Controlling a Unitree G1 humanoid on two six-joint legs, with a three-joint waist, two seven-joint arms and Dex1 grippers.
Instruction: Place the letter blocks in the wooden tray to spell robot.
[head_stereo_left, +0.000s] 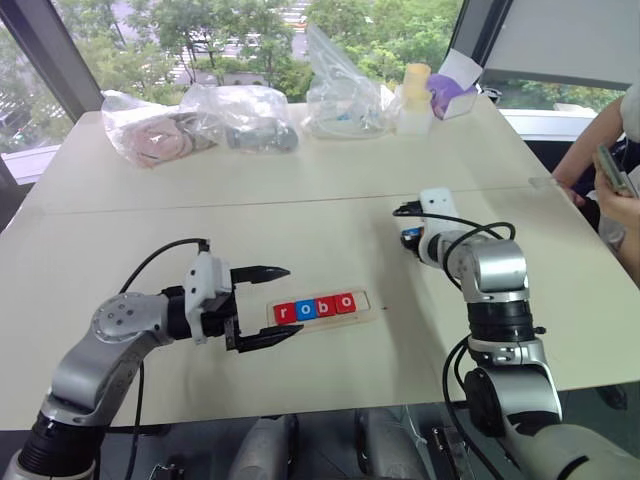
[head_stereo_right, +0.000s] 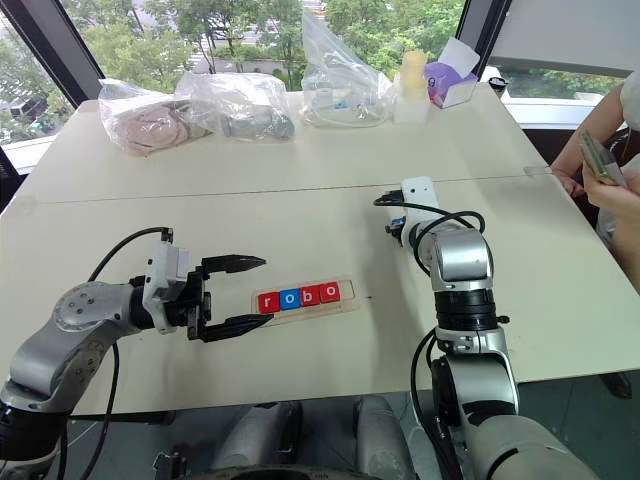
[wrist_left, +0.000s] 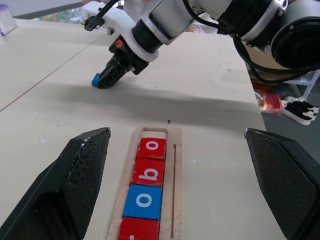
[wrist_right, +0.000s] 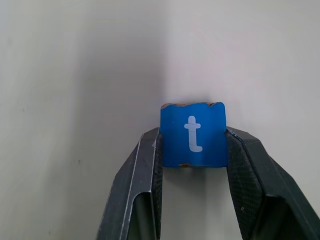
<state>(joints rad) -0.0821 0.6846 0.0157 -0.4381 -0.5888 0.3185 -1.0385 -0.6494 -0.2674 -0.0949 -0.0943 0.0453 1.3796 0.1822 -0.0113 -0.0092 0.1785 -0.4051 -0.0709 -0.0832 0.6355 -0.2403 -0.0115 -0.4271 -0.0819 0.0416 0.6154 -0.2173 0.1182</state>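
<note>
Nearly done: tray (head_stereo_left: 362, 314) has r-o-b-o; right hand (wrist_right: 192, 150) closed on blue t block (wrist_right: 193, 134), tray's end slot empty; left hand (head_stereo_left: 265, 305) open by tray.

Surface (head_stereo_left: 300, 190): pale beige, matte, with a thin seam running across it, upper-middle of frame. Windows (head_stereo_left: 200, 30) span the top of the frame behind the surface, with dark frame members at upper left and upper right; green trees outside, daylight even. Clear plastic bags (head_stereo_left: 240, 118) with contents along the far edge. A pale yellow bottle (head_stereo_left: 415, 98) and a purple box (head_stereo_left: 448, 95) at top centre-right. A person's arm (head_stereo_left: 600, 160) at right edge.
</note>
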